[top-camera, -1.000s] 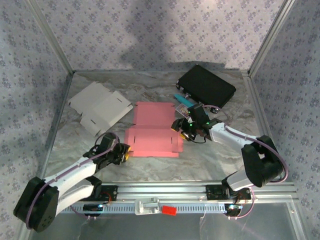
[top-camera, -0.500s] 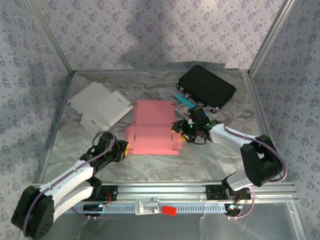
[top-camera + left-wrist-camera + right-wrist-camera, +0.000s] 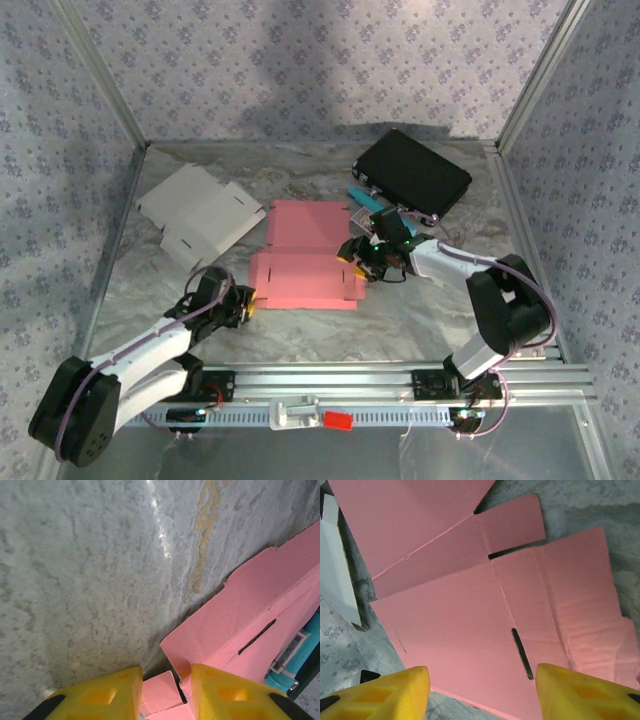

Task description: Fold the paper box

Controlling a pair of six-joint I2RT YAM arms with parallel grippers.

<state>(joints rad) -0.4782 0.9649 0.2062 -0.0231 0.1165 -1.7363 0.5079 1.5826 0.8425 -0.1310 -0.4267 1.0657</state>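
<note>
The paper box (image 3: 305, 258) is a flat pink cut-out lying unfolded on the marble table. My left gripper (image 3: 246, 299) sits low at its near left corner. In the left wrist view the yellow fingers (image 3: 102, 694) stand a little apart, open, with a small pink corner tab (image 3: 159, 692) lying between them. My right gripper (image 3: 357, 254) hovers over the sheet's right edge. Seen from the right wrist, the right gripper (image 3: 482, 692) is open wide above the pink panel (image 3: 455, 630) and its dark slot (image 3: 521, 653), holding nothing.
A second flat box blank, white (image 3: 200, 213), lies at the back left and its edge shows as a white strip (image 3: 335, 565). A black case (image 3: 413, 172) lies at the back right, with a teal object (image 3: 365, 200) beside it. Patterned walls enclose the table.
The right gripper has edged slightly left over the sheet's right edge and its elbow has drawn in. The left gripper has barely shifted at the near left corner.
</note>
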